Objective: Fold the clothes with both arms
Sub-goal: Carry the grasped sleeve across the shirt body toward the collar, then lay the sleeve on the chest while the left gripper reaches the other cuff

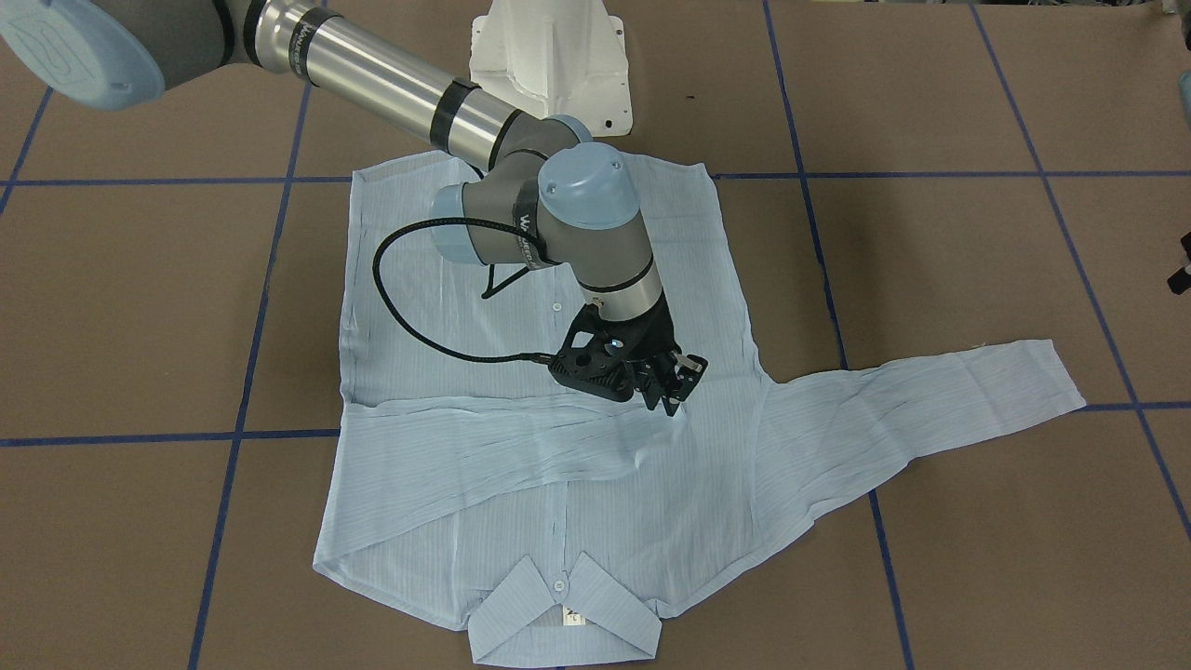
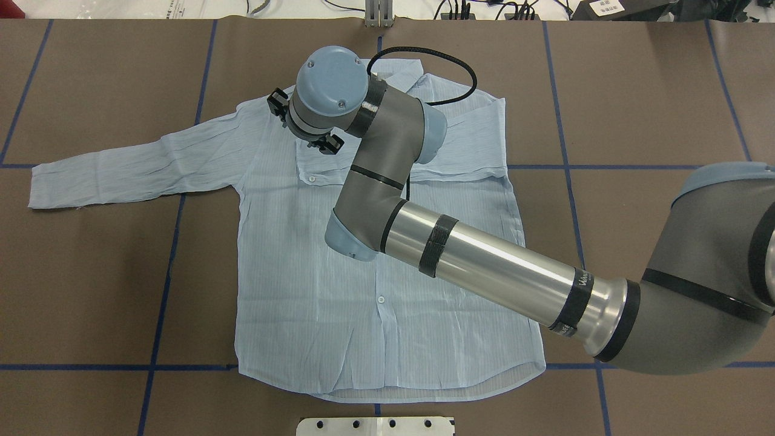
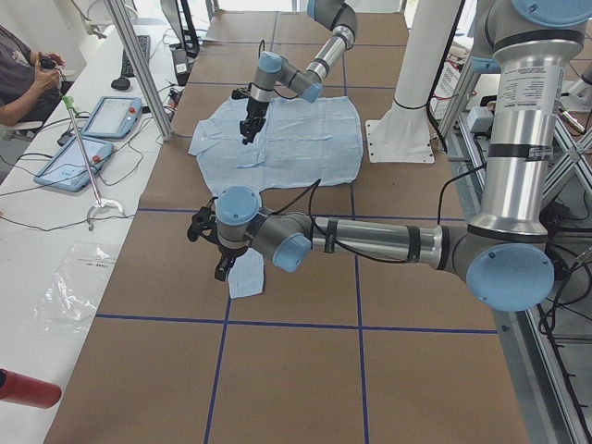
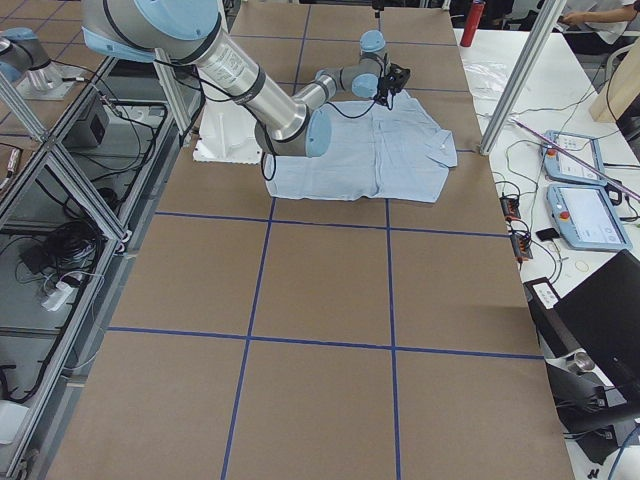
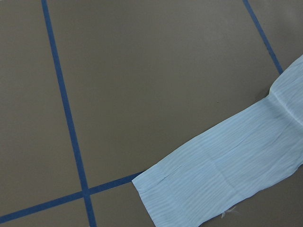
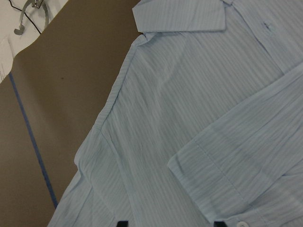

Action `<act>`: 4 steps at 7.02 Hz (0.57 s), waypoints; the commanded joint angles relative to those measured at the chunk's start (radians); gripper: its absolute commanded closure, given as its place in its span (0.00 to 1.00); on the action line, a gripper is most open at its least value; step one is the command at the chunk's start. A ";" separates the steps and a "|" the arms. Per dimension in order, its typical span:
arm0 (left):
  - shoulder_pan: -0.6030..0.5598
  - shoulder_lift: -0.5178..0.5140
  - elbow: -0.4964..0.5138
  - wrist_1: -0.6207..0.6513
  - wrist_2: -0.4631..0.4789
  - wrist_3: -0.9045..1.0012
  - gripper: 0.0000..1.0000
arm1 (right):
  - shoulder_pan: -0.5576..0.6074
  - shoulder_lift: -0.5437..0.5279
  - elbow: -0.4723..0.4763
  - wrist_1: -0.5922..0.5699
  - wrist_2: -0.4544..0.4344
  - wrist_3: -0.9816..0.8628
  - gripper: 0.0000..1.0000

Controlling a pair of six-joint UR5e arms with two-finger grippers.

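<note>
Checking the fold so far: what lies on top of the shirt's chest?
One sleeve lies folded across the shirt front, its cuff ending by the right pincer. The part of the front beneath that sleeve is covered.

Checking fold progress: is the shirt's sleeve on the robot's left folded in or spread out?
Spread out. The left sleeve lies flat, stretched away from the shirt; the other sleeve is folded across the chest.

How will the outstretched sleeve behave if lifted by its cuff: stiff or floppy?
Probably floppy: the shirt lies flat with fine wrinkles, and the other sleeve already drapes folded across the chest. Likely light, since the fabric looks thin. The outstretched sleeve would probably hang limp from the cuff rather than hold its shape.
</note>
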 commanded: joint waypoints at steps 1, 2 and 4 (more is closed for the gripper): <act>0.091 -0.062 0.117 -0.119 0.045 -0.179 0.01 | 0.008 -0.083 0.159 -0.068 -0.002 0.015 0.00; 0.152 -0.063 0.155 -0.205 0.139 -0.294 0.01 | 0.011 -0.179 0.285 -0.091 -0.003 0.015 0.00; 0.186 -0.053 0.270 -0.362 0.216 -0.342 0.07 | 0.010 -0.214 0.309 -0.086 -0.017 0.013 0.00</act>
